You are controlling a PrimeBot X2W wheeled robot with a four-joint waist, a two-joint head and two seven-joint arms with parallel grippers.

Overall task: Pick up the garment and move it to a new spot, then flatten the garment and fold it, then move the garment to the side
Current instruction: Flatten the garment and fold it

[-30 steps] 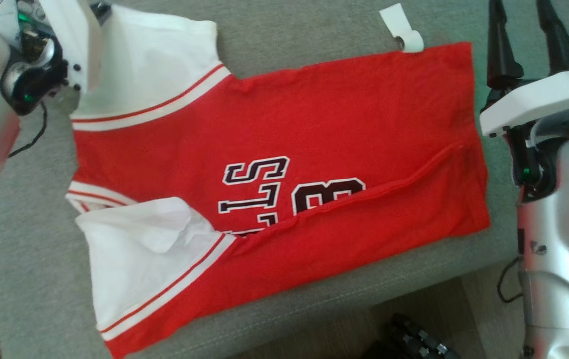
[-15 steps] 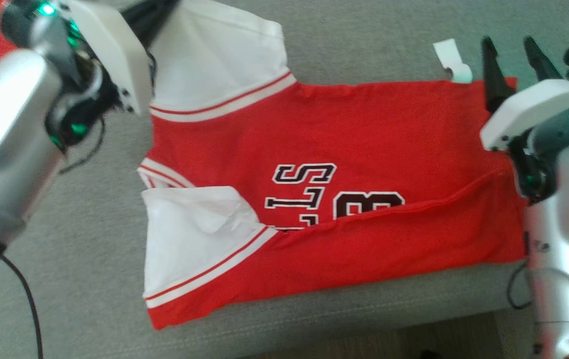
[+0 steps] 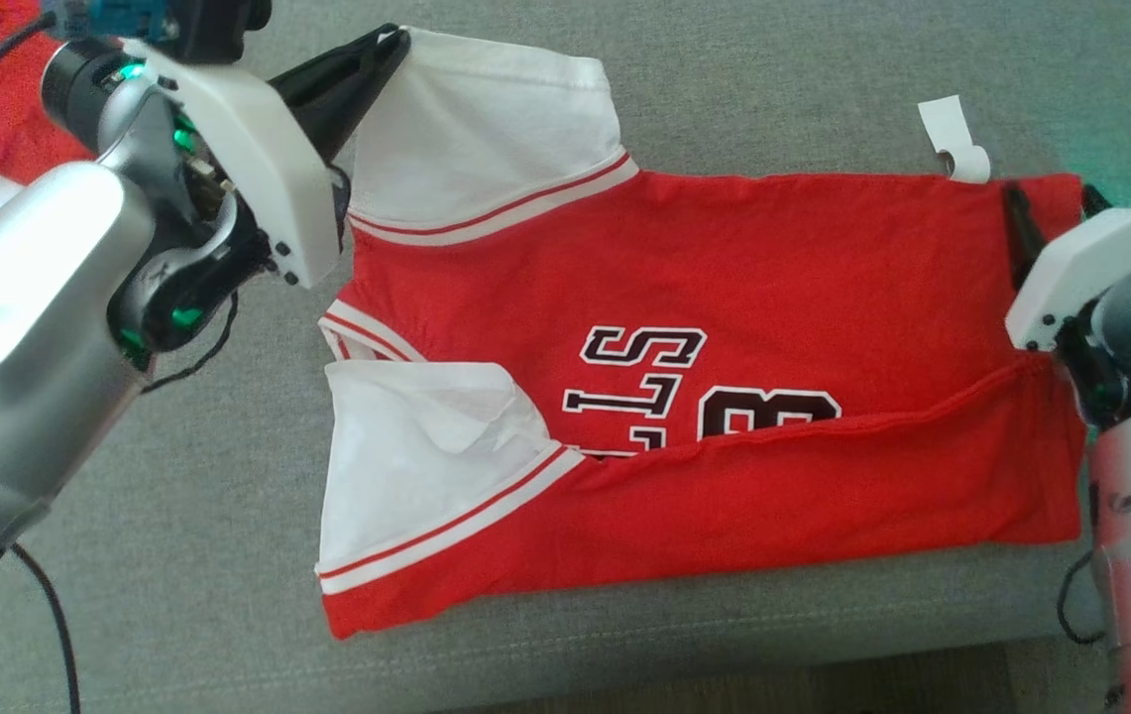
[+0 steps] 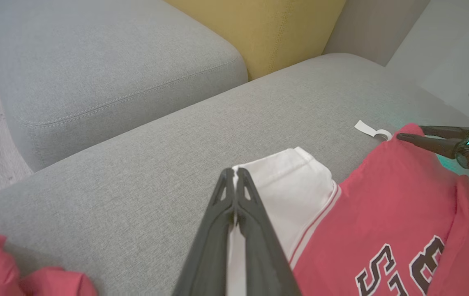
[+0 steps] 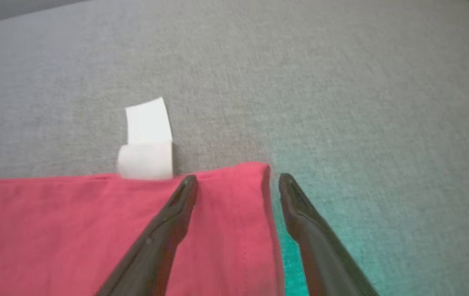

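Head cam. had swung over the last sec, so the whole frame slid; not counted as motion of the garment (image 3: 724, 268). It lay flat on the grey cushion (image 3: 178, 476), near long edge already folded up over the lettering.

L gripper (image 4: 234, 172): fingers pressed together, clamped on the far corner of the white sleeve (image 3: 486, 129); cloth ran down between them in wrist view. A sec before, its fingers were hidden behind the wrist cover, so couldn't tell if the grip was newer than that. Rest of the shirt spread right of its tips.

R gripper (image 5: 237, 181): the real change. A sec before it stood clear of the hem, cushion showing between. Now its fingers were apart & straddled the hem corner (image 5: 255, 176), one over red fabric, the other over bare cushion just beside the edge. Contact w/ cloth: couldn't tell. Nothing pinched yet. White tag (image 5: 148, 144) sat just left of & beyond the inner fingertip.

Meaning, as judged: both far corners addressed, L secured, R lined up but unclosed. Prob. prep for a 2nd lengthwise fold. R would need to close before any lift; lifting w/ L alone would likely skew the shirt.
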